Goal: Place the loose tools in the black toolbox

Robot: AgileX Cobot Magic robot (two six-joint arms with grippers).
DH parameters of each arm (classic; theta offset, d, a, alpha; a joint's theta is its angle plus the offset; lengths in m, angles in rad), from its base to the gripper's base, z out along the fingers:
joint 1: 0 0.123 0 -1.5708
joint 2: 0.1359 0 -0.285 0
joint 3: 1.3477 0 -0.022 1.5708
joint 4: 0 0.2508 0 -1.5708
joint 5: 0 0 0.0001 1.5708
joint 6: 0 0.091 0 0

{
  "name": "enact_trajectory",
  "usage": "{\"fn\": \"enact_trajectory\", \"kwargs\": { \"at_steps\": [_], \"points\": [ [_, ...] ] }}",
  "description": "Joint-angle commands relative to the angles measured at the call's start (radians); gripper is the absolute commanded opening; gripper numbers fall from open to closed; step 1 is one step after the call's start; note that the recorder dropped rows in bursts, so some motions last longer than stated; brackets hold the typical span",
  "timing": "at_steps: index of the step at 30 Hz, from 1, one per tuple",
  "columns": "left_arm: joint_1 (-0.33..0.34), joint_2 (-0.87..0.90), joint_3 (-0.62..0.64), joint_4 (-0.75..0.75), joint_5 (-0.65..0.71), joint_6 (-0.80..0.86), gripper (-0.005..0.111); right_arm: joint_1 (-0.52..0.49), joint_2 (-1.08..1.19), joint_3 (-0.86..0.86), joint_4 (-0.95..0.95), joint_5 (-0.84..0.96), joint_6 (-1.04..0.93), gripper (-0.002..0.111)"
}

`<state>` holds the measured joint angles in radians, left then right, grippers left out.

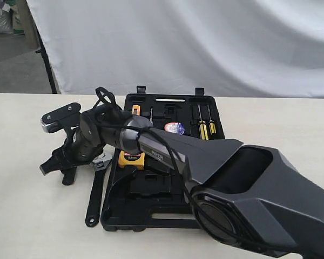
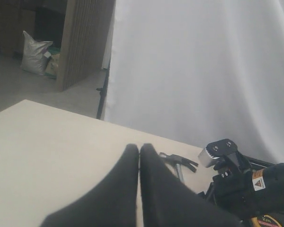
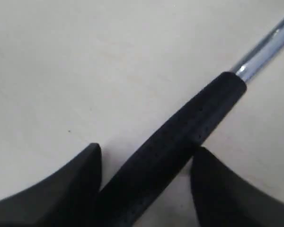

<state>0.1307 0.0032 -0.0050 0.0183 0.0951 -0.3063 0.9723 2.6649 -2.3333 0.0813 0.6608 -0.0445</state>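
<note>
Right forearm (image 1: 248, 183) filled the foreground, reaching across the middle! Far left, my right gripper (image 3: 146, 151) hung low over the table (image 1: 21, 216), jaws apart and straddling the hammer (image 3: 180, 127). Its black grip ran straight through the gap, a sliver of table showed on one side, and the steel shaft led away. No squeeze that I could see. Next along, the adjustable wrench (image 1: 95, 191) lay just beside the black toolbox (image 1: 151, 222). Inside the case sat the tape roll (image 1: 174, 128). My left gripper (image 2: 139, 156), fingers pressed together and empty, sat well back. Hammer head? Hidden behind my wrist in the exterior view.
</note>
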Motion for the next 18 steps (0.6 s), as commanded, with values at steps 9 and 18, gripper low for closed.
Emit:
{"fn": "enact_trajectory", "kwargs": {
  "at_steps": [9,18],
  "points": [
    [0.025,-0.003,-0.003,0.004,-0.007,-0.005,0.001,0.005,-0.043,-0.003,0.016,0.190,-0.026,-0.001],
    [0.025,-0.003,-0.003,0.004,-0.007,-0.005,0.001,0.006,-0.147,-0.003,0.191,0.496,-0.084,-0.001]
  ]
}}
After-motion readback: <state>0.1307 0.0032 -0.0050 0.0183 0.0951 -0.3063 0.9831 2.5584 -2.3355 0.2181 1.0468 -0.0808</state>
